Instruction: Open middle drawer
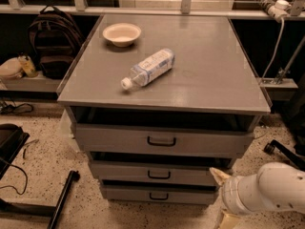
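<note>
holds the gripper (222,199) spread, just off the right front corner of the middle drawer (119,172), apart from its black loop handle (158,174); leaves speckled floor (138,217) open before that front edge, between top drawer (109,138) and bottom drawer (124,193).

- middle drawer (119,171): grey, with a black handle (159,175)
- claw (221,194), at the middle drawer's right end: cream, on a white arm (274,187)
- table (214,75): grey
- bowl (122,34): pale cream

Pincer (220,197) low, just right of the middle drawer (157,174) (second of three); bowl (122,34) behind bottle (148,68) on the cabinet (209,70).
</note>
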You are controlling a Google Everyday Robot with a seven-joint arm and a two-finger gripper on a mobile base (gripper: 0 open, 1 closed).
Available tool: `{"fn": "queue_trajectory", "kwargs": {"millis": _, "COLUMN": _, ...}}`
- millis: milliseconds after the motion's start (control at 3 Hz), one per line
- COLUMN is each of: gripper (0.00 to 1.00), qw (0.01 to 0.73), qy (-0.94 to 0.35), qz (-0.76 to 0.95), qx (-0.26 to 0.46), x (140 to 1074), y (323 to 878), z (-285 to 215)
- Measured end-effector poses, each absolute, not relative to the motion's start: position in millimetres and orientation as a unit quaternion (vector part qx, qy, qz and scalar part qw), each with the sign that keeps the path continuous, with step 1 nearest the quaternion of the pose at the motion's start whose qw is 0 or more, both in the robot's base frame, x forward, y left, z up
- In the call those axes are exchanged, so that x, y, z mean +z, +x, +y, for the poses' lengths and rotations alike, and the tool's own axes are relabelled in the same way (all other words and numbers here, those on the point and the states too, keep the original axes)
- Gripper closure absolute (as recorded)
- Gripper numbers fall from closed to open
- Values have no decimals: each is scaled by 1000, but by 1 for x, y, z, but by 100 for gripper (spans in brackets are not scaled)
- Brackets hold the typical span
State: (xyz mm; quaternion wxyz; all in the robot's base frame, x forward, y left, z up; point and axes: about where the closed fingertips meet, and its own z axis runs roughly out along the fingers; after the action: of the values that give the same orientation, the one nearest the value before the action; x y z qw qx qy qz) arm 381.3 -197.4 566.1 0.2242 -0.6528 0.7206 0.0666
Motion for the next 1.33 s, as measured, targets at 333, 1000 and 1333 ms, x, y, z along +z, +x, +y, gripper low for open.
{"fn": "queue_trajectory", "kwargs": {"millis": 333, "gripper": 0, "qw": 213, "qy": -661, "qz": 718, "qx": 43, "x": 546, "y": 384, "z": -199}}
{"fn": "queue_trajectory", "kwargs": {"millis": 1000, "gripper": 0, "qw": 221, "qy": -651, "qz": 725, "qx": 31, "x": 510, "y": 404, "z": -209}}
{"fn": "queue_trajectory", "kwargs": {"millis": 1333, "gripper": 0, "qw": 241, "qy": -636, "qz": 731, "qx": 50, "x": 494, "y": 416, "z": -214}}
